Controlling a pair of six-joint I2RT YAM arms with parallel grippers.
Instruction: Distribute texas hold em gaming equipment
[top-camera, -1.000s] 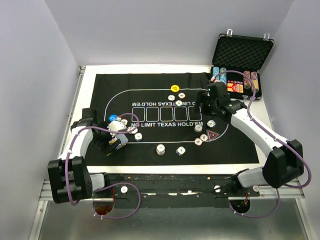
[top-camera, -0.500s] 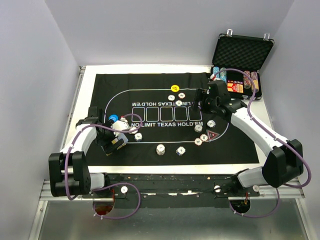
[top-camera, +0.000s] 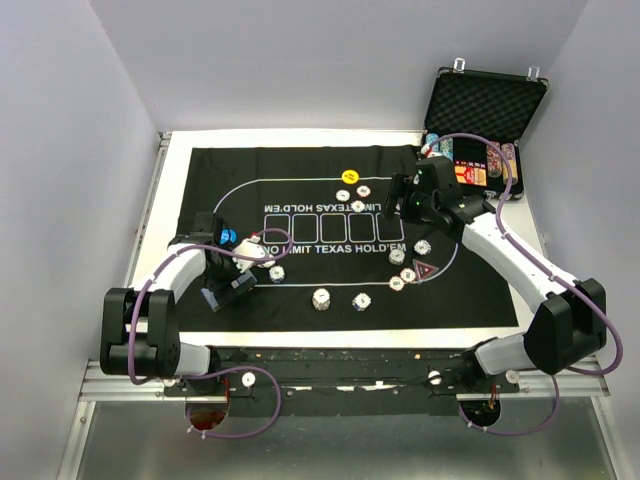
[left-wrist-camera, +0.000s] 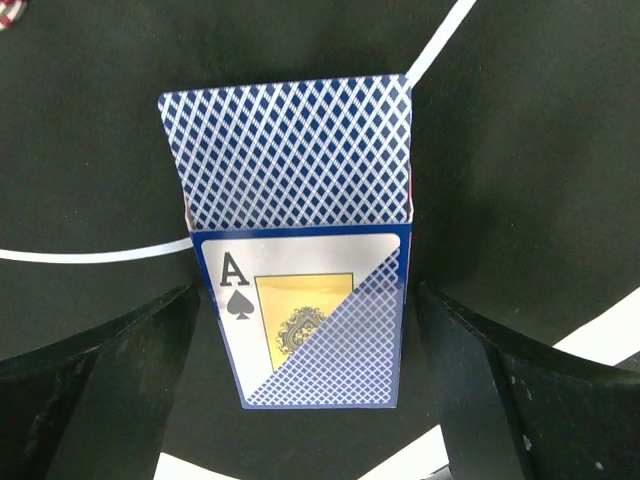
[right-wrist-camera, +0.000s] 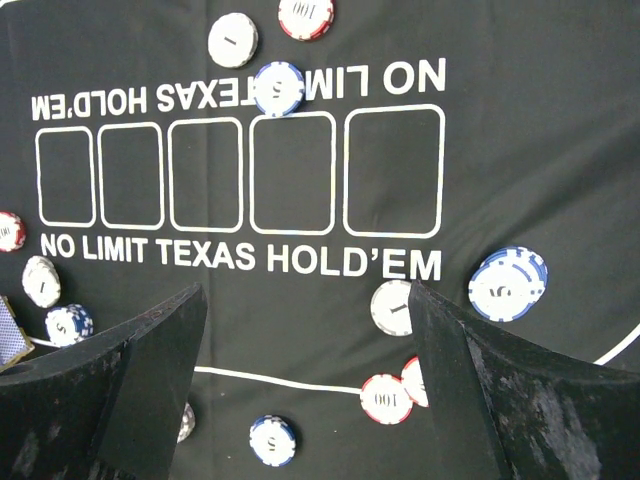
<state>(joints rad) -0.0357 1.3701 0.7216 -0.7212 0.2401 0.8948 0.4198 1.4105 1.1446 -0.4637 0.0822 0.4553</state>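
The deck box (left-wrist-camera: 305, 320), blue lattice with an ace of spades and its flap open, lies between the fingers of my left gripper (left-wrist-camera: 307, 290). That gripper is open, with a narrow dark gap on each side of the box. It sits at the mat's left end (top-camera: 225, 288). My right gripper (right-wrist-camera: 307, 290) hangs open over the mat with nothing between its fingers, near the card outlines (top-camera: 400, 205). Below it lie a white chip (right-wrist-camera: 392, 306), a red 100 chip (right-wrist-camera: 386, 398) and a blue chip stack (right-wrist-camera: 508, 283). The yellow button (top-camera: 349, 176) rests at the far side.
Several chip stacks dot the black mat (top-camera: 460, 290), among them those at the near middle (top-camera: 320, 298) and right (top-camera: 423, 247). An open black case (top-camera: 485, 100) with a chip tray (top-camera: 475, 165) stands at the back right. A red triangular marker (top-camera: 424, 270) lies by the right chips.
My left forearm has swung rightward and the wrist has turned over the deck box, which stayed about where it was. The right gripper has drifted slightly left and farther from me.
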